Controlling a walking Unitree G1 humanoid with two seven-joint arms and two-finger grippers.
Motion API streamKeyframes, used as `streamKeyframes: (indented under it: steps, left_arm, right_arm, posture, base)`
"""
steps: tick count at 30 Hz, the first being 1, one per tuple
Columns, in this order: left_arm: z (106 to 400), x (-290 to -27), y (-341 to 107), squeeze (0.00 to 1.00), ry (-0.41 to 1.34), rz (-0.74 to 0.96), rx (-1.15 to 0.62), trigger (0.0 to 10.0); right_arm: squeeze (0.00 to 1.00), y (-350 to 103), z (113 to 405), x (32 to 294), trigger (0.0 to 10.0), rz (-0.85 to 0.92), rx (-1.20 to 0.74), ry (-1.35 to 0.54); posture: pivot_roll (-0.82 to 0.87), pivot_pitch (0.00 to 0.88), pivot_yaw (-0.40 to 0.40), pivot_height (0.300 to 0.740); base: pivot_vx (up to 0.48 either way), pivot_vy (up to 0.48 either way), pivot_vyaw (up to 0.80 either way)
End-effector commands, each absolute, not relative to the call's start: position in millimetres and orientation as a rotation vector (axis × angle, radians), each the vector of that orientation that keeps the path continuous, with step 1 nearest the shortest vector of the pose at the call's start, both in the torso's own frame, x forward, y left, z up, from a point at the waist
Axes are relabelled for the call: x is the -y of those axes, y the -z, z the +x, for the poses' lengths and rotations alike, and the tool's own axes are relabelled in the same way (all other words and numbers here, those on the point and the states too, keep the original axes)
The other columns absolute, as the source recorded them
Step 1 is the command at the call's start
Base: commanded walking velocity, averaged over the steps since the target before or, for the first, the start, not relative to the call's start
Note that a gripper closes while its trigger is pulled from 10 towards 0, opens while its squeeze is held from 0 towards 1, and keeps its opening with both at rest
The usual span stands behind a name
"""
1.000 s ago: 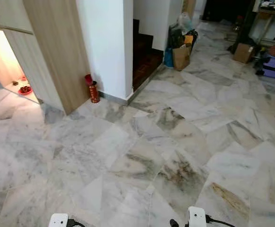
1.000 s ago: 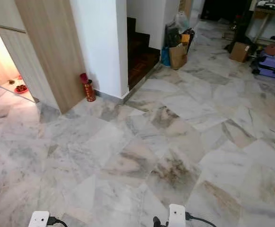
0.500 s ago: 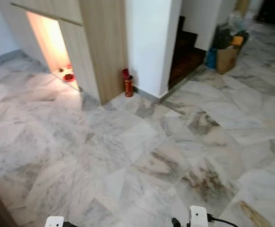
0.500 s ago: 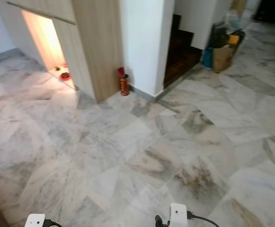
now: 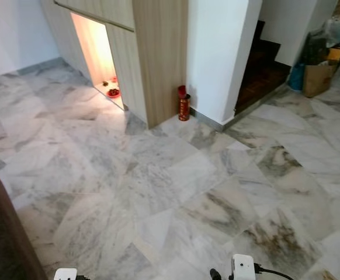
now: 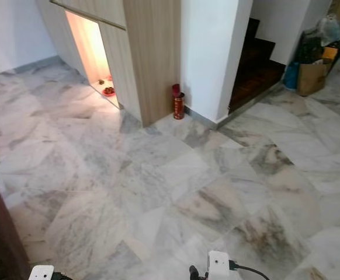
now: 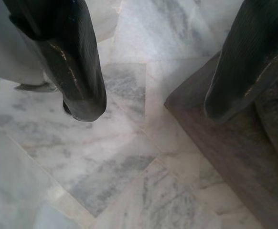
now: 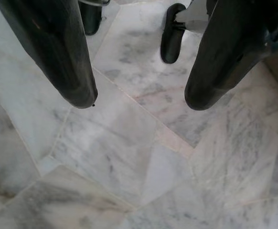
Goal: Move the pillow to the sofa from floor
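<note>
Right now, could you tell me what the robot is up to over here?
The robot is out on the marble floor with nothing in hand. Both the left gripper and the right gripper hang over bare tiles, jaws open. Ahead are a wooden cabinet and a red can by the wall. A dark edge, possibly furniture, shows on its left.

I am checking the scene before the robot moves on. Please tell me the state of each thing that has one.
Left gripper: open, empty, over the floor.
Right gripper: open, empty, over the floor.
Red can: upright, by the wall.
Niche: lit inside.
Box: upright on the floor.
</note>
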State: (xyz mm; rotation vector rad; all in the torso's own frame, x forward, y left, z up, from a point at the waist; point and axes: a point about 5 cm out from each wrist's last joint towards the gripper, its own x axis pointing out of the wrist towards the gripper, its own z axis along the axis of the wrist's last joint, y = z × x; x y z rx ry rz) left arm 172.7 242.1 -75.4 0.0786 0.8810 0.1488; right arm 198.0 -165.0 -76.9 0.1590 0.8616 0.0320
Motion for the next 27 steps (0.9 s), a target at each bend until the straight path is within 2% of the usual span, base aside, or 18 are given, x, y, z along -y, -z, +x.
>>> streamKeyframes:
  steps: [1, 17, 27]
  left_arm:
    - [161, -248, 79, 0.00, -0.164, 0.093, -0.928, 10.0]
    - [159, -245, 82, 0.00, -0.204, 0.050, -0.938, 10.0]
    - [151, -242, 86, 0.00, -0.231, 0.030, -0.962, 10.0]
  right_arm:
    - [0.00, 78, 197, 161, 10.0, 0.160, -0.865, -0.046]
    - [0.00, 78, 197, 161, 10.0, 0.139, -0.871, -0.071]
    - [0.00, 77, 198, 159, 10.0, 0.129, -0.874, -0.091]
  posture:
    - [0.05, 0.006, 0.061, 0.740]
    - [0.05, 0.002, 0.043, 0.740]
    - [0.05, 0.046, 0.026, 0.740]
  base:
    - [0.000, 0.000, 0.80]
    - [0.000, 0.000, 0.80]
    - [0.000, 0.000, 0.80]
